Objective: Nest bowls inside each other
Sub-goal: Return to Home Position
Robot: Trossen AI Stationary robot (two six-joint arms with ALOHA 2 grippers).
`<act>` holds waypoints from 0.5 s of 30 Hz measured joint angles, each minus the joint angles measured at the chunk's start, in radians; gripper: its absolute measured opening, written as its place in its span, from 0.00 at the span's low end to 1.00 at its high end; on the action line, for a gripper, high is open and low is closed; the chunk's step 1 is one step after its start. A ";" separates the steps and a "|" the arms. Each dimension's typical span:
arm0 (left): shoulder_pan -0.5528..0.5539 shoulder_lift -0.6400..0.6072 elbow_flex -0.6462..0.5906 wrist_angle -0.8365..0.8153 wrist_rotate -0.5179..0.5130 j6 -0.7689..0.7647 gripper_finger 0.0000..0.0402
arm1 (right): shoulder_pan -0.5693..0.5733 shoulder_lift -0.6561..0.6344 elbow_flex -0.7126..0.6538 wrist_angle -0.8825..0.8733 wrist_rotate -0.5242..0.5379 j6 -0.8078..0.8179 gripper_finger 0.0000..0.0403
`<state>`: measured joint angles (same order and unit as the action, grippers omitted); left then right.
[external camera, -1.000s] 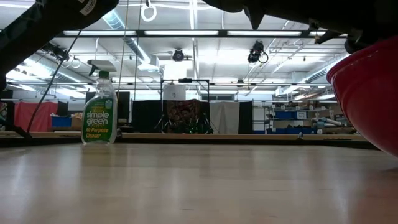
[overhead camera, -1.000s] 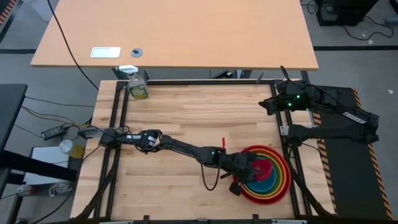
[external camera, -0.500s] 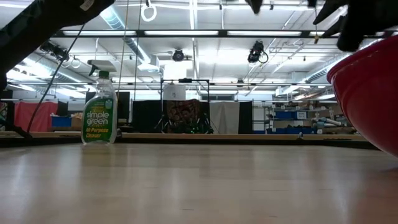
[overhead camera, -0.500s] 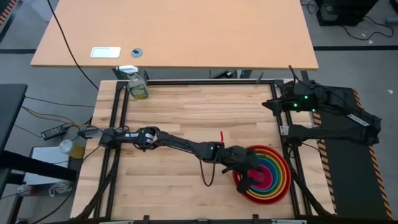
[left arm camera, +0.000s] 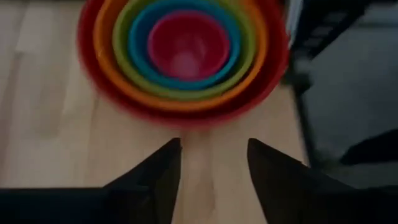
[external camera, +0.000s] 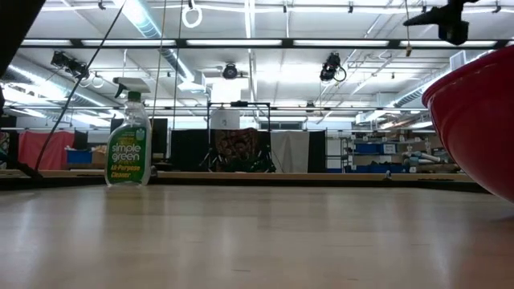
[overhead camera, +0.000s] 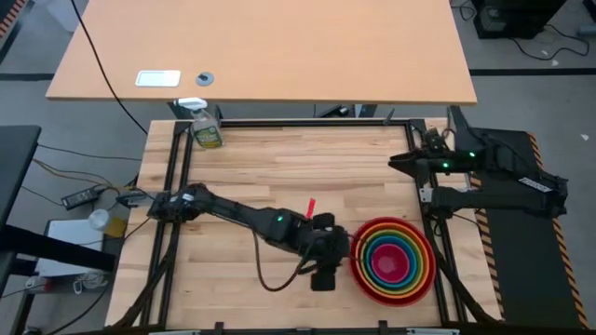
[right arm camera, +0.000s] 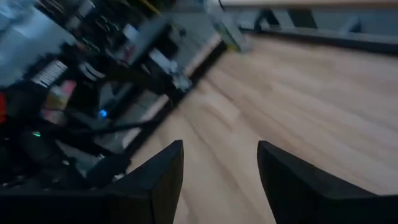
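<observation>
The bowls stand nested on the wooden table near its right front: the red one outermost, then orange, lime green and blue, with the pink one innermost. In the low view the red bowl's wall shows at the right. My left gripper hovers just left of the stack, open with nothing between its fingers, pointing down at a slant toward the bowls. My right gripper waits open at the table's right edge, also holding nothing.
A green spray bottle stands at the table's far left corner. A black frame rail runs along the right edge close to the bowls. Bare wood lies between the bottle and the bowls.
My left gripper has drawn out of the bowl stack, rising and going toward the table's left edge, and its wrist has rolled. The pink bowl stays in the blue one and the stack has not moved.
</observation>
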<state>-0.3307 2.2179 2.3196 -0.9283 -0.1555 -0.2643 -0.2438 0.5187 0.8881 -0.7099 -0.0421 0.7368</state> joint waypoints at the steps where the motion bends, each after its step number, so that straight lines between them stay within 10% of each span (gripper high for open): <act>1: -0.005 -0.008 -0.001 -0.038 -0.019 0.003 0.44 | 0.016 -0.028 -0.022 0.016 0.029 0.000 0.52; 15: 0.082 -0.128 -0.001 -0.204 -0.099 0.165 0.29 | 0.099 -0.321 -0.522 0.568 0.219 0.072 0.45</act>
<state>-0.2487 2.0899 2.3184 -1.1325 -0.2547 -0.0996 -0.1444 0.1981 0.3659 -0.1420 0.1765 0.8086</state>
